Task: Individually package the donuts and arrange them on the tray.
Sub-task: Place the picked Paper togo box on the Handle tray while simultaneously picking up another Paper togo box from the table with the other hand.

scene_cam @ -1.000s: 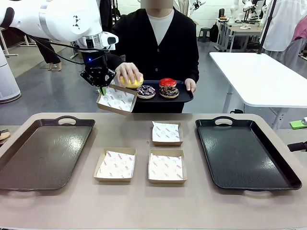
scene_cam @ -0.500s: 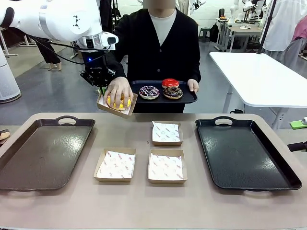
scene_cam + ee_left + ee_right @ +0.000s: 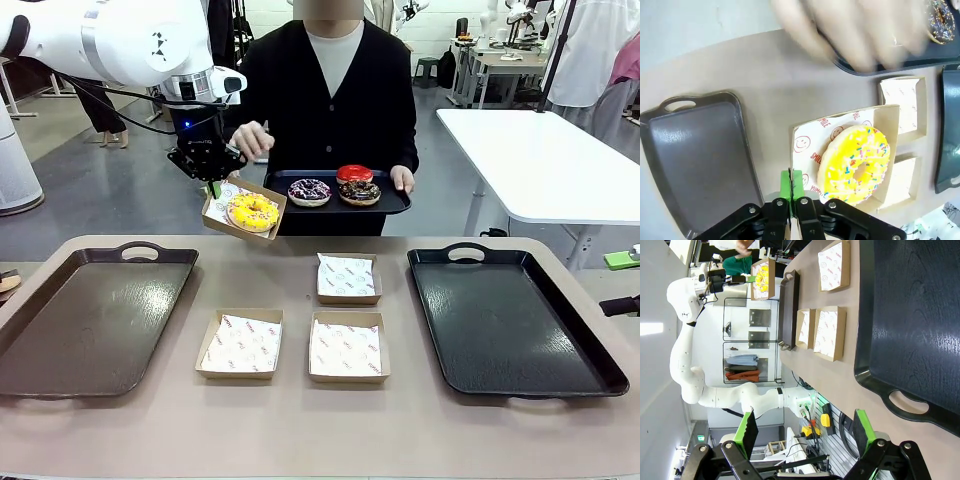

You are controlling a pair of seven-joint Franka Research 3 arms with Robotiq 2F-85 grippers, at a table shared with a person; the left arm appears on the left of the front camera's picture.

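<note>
Yellow-iced ring donut with coloured sprinkles (image 3: 842,167) is seated in a paper-lined brown cardboard box (image 3: 888,135), carried clear of the table at upper left of the front view. The box is pinched by one rim between the closed fingers of the left gripper (image 3: 791,184), probably so it can be loaded beside the small black serving tray (image 3: 385,205). Three other iced ring donuts (image 3: 357,192) are carried there. The person's free hand (image 3: 250,138) is raised, nothing gripped. Three empty lined boxes (image 3: 346,348) are staged between the left dark handled tray (image 3: 90,330) and right dark handled tray (image 3: 510,330). Right gripper (image 3: 804,427) is spread wide, nothing held.
</note>
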